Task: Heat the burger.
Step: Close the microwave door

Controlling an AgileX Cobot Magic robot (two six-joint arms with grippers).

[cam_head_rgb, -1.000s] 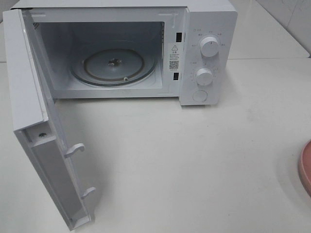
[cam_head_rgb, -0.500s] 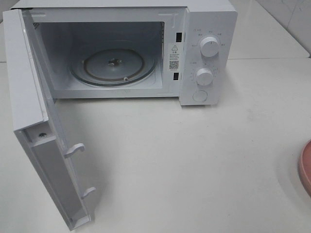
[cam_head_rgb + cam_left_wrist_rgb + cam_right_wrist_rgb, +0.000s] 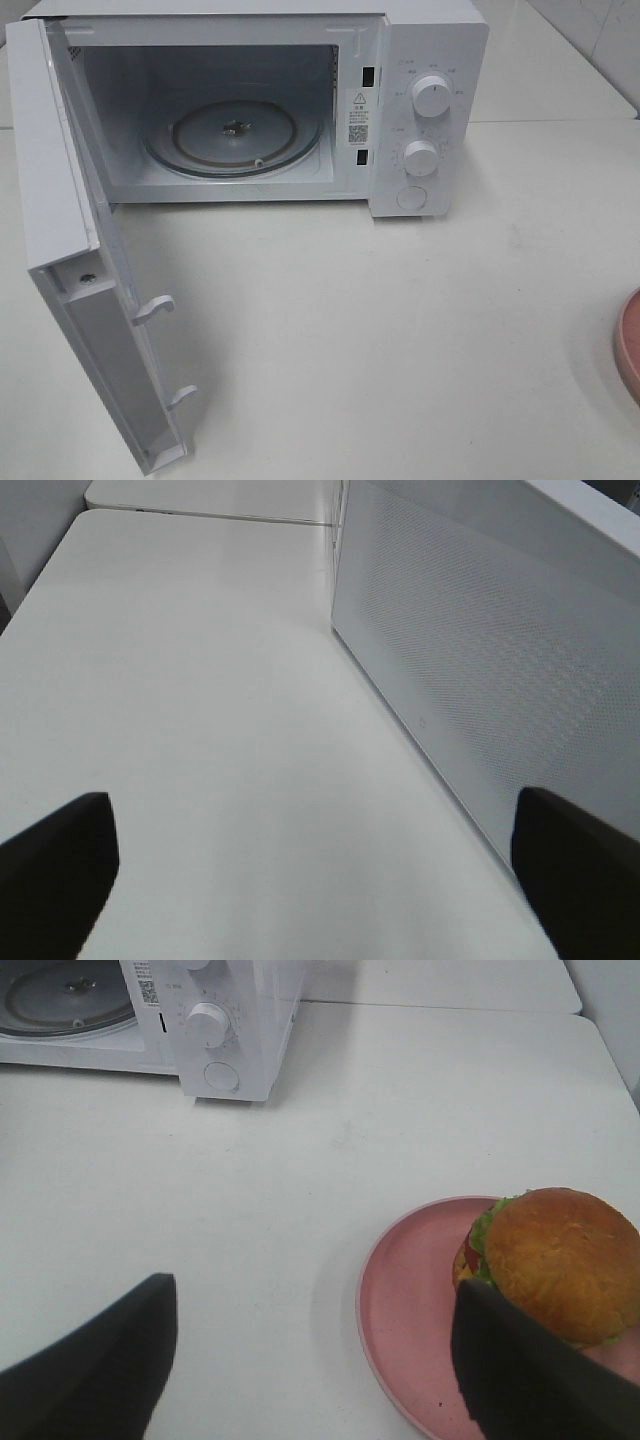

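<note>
Sitting on the pink plate, the burger rests toward the plate's far-right side, well apart from the microwave and out on the table to the right of it. Its golden-brown bun tops lettuce and a hint of tomato, stacked tall. Only a sliver of that plate shows at the edge of the high view, and neither arm appears there.

Over the plate hangs the right gripper, fingers spread wide, one dark finger near the burger and the other over bare table; nothing is held. The left gripper is likewise spread wide and empty, hovering beside the microwave door's perforated outer face.

That door stands swung fully open to the left of the cavity, and the glass turntable inside is bare, so the loading step looks not yet begun.

Risks from here, as I judge them: a tall layered burger may shear or topple if squeezed across the bun alone. Gripping the plate rim instead could tilt the burger off. Carrying either too high risks clipping the cavity's upper edge, and the open door limits the left arm's room.
</note>
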